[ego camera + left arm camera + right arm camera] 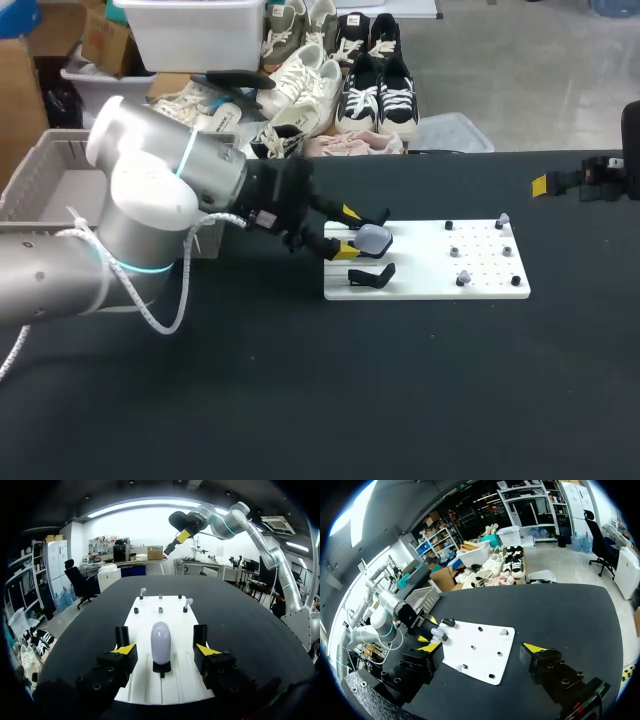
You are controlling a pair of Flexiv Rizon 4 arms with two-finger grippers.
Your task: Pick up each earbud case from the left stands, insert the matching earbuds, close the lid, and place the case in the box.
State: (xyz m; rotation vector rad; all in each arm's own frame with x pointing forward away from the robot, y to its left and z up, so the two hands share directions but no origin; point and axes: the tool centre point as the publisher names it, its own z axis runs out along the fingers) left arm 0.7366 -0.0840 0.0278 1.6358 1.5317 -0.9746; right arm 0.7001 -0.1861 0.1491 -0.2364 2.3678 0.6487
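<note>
Table (240, 615); wrist-seen case (160, 642) between parted left jaws

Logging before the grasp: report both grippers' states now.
Left gripper: open around the earbud case, not gripping it.
Right gripper: open, empty.

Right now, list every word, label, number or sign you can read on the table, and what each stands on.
None can be read.
The white board shows only pegs and holes, no print.
The earbud case is plain.
Nothing legible on the black table.
</note>
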